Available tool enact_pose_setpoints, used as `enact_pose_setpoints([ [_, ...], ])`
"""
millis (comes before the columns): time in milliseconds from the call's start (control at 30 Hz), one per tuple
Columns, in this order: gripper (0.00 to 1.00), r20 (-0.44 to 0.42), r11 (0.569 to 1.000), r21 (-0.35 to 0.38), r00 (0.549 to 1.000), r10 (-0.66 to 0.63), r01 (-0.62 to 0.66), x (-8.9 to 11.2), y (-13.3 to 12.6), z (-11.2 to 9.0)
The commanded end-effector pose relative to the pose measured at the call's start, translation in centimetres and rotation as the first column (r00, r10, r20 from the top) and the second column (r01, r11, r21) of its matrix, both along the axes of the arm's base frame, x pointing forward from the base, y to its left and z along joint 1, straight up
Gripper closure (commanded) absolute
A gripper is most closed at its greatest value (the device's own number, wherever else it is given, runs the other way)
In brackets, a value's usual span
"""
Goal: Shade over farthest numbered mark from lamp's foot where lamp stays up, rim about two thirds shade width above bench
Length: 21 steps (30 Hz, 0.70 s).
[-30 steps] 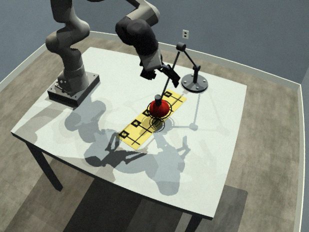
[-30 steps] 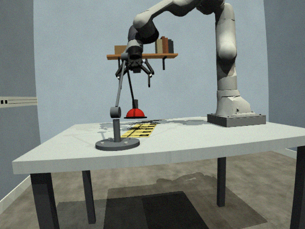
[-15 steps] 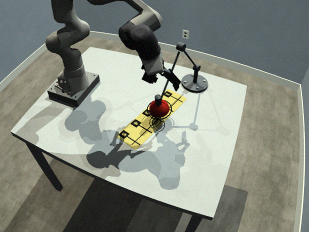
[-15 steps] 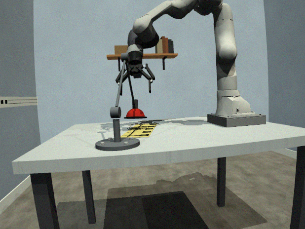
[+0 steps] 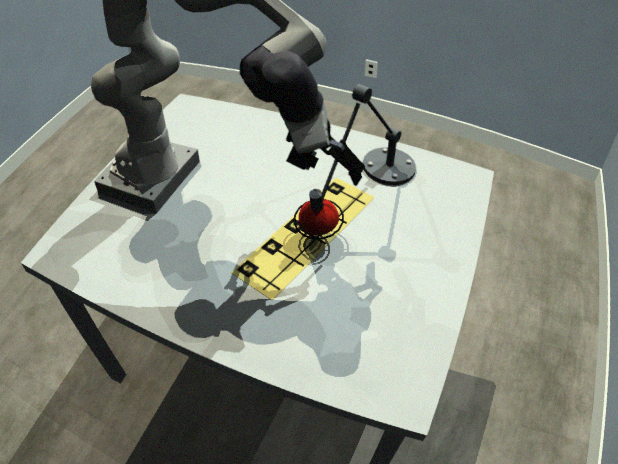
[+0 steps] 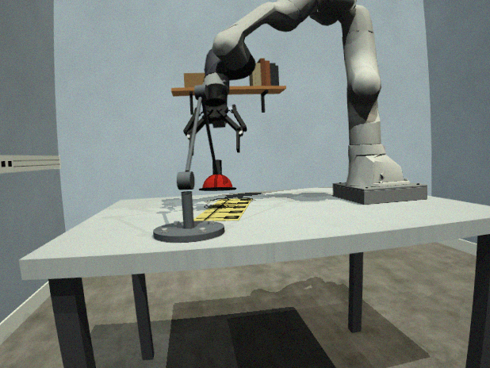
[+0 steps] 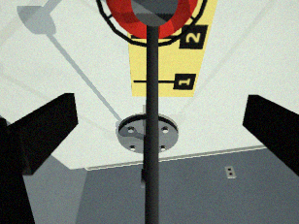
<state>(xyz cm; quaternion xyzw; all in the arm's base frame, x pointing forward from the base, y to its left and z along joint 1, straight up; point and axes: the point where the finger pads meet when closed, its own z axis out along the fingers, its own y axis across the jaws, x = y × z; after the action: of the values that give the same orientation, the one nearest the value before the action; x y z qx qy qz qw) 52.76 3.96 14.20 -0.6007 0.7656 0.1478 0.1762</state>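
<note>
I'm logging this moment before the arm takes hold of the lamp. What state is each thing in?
hand: open, empty, fingers on either side of the lamp's rod without touching.
lamp rod: runs between the fingers, not gripped.
red shade: hanging above the bench, off the surface, near mark 2.
lamp foot: flat on the bench.
yellow numbered strip: flat on the bench, partly under the shade.
</note>
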Motion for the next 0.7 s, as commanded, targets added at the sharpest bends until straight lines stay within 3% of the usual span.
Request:
enact_pose_setpoints([
  [0,0.00,0.012,1.000,-0.003,1.000,-0.013,0.013,0.64,-0.03,0.05],
  [100,0.00,0.013,1.000,-0.004,1.000,-0.014,0.014,0.72,-0.03,0.04],
  [133,0.90,0.013,1.000,-0.004,1.000,-0.013,0.013,0.69,-0.03,0.03],
  [667,0.90,0.006,1.000,-0.002,1.000,-0.004,0.004,0.29,-0.01,-0.04],
])
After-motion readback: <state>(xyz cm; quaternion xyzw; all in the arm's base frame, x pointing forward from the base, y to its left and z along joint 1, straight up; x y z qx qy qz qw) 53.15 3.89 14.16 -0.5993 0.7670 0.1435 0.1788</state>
